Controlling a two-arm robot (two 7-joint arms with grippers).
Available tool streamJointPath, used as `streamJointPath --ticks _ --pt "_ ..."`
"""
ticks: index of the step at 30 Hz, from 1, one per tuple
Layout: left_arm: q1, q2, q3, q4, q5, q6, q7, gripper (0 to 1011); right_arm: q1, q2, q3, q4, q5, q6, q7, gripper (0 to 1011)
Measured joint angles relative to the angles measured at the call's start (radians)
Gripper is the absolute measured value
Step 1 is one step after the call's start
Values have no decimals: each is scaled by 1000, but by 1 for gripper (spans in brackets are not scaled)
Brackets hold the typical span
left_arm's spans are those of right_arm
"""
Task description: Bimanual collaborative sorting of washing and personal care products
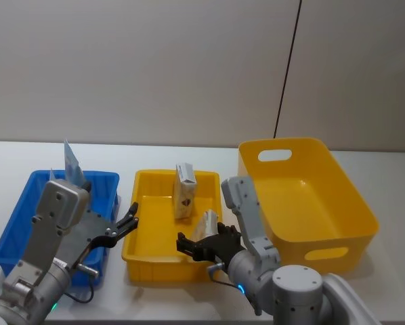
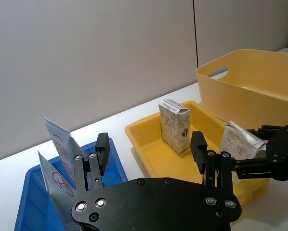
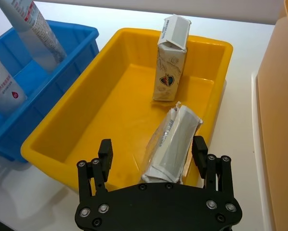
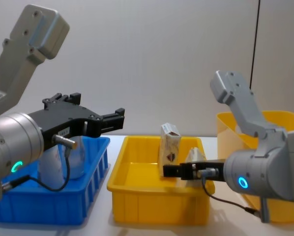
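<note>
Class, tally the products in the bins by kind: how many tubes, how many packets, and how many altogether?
Pale-blue tubes: 2, in the blue bin
Cream packets: 2, in the yellow tray
Total: 4

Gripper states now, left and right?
Left gripper: open, empty.
Right gripper: open, jaws straddling a packet.

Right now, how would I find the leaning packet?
Find the shallow yellow tray between the blue bin and the tall yellow bin. The leaning packet is at its front by the right gripper. The other packet stands upright at the back.
</note>
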Motion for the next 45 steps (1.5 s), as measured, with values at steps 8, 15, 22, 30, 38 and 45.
streamJointPath --ticks 8,15,22,30,38,45 --pt "0 0 0 0 0 0 0 1001 23 -16 0 36 -8 -5 2 1004" --pt "0 0 0 0 0 0 0 1001 45 -29 2 71 -13 -5 6 1004" --pt "0 0 0 0 0 0 0 1001 68 -41 3 106 -19 -1 12 839" --pt "0 0 0 0 0 0 0 1001 87 -49 2 132 -29 10 16 608" --pt "0 0 0 0 0 0 0 1001 98 -53 -1 144 -41 15 16 373" --pt "0 0 0 0 0 0 0 1001 99 -52 -8 143 -60 1 17 361"
